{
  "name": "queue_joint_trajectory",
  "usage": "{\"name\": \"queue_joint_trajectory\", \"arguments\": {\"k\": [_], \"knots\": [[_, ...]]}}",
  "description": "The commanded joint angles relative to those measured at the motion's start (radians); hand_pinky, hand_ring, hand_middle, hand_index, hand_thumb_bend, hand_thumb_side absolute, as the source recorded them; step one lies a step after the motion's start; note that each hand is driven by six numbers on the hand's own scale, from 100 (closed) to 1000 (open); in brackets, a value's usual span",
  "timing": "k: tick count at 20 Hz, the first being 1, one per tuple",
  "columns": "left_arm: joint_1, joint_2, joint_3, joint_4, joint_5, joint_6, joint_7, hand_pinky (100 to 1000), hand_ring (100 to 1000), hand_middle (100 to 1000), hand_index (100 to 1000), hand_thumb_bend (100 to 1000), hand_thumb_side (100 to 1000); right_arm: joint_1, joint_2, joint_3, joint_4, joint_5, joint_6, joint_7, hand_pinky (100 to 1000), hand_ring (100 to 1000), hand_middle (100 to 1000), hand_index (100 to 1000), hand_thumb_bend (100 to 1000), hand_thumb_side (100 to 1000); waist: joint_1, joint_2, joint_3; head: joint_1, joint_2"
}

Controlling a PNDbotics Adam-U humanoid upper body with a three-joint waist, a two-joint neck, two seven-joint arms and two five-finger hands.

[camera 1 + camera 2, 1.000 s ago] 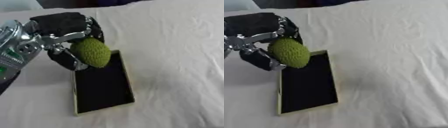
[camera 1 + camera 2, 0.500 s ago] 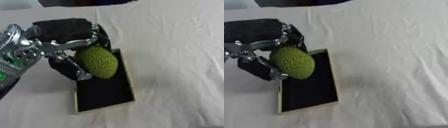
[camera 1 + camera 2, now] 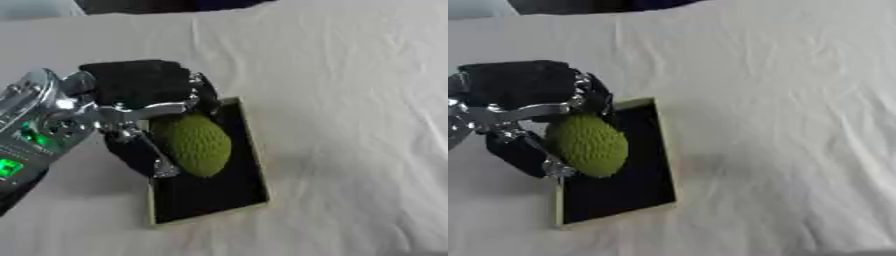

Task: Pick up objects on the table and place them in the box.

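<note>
My left hand [image 3: 140, 95] comes in from the left and is shut on a green bumpy oval fruit [image 3: 192, 143]. Black fingers curl over its top and the thumb [image 3: 144, 152] runs down its left side. The fruit hangs over the upper left part of a shallow box [image 3: 214, 192] with a black inside and a pale rim, lying flat on the white cloth. Whether the fruit touches the box floor I cannot tell. My right hand shows in neither view.
A white wrinkled cloth [image 3: 780, 125] covers the table, with open cloth to the right of the box. A dark shape [image 3: 166, 4] runs along the far edge at the top. The arm's silver wrist with green lights [image 3: 26, 145] fills the left side.
The left hand has carried the fruit down and to the right, from beside the box's top left corner to over the box's black inside. The grip stays the same.
</note>
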Motion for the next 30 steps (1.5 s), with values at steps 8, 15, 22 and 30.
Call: {"name": "queue_joint_trajectory", "arguments": {"k": [8, 15, 22, 30], "knots": [[0.036, 0.007, 0.014, -0.015, -0.027, -0.012, -0.055, 776, 814, 828, 897, 554, 148, 0.001, -0.001, -0.026, -0.016, -0.011, 0.006, -0.021, 870, 694, 618, 822, 100, 617, -0.013, -0.038, -0.005, 0.016, 0.015], [0.041, 0.009, 0.021, -0.015, -0.046, -0.024, -0.080, 815, 859, 870, 920, 610, 385, 0.006, 0.003, -0.024, -0.016, -0.017, 0.015, -0.021, 870, 693, 617, 822, 100, 617, -0.008, -0.055, 0.000, 0.013, 0.016], [0.039, 0.005, 0.034, -0.015, -0.050, -0.018, -0.065, 789, 834, 838, 896, 450, 388, 0.006, 0.004, -0.025, -0.016, -0.017, 0.017, -0.022, 869, 694, 618, 822, 100, 617, -0.011, -0.055, 0.008, 0.005, 0.020], [0.047, -0.134, 0.216, -0.015, -0.025, 0.078, 0.047, 719, 775, 758, 847, 138, 442, 0.015, -0.002, -0.034, -0.016, -0.014, 0.000, -0.030, 867, 694, 618, 821, 100, 604, -0.035, -0.057, 0.049, -0.035, 0.024]]}}
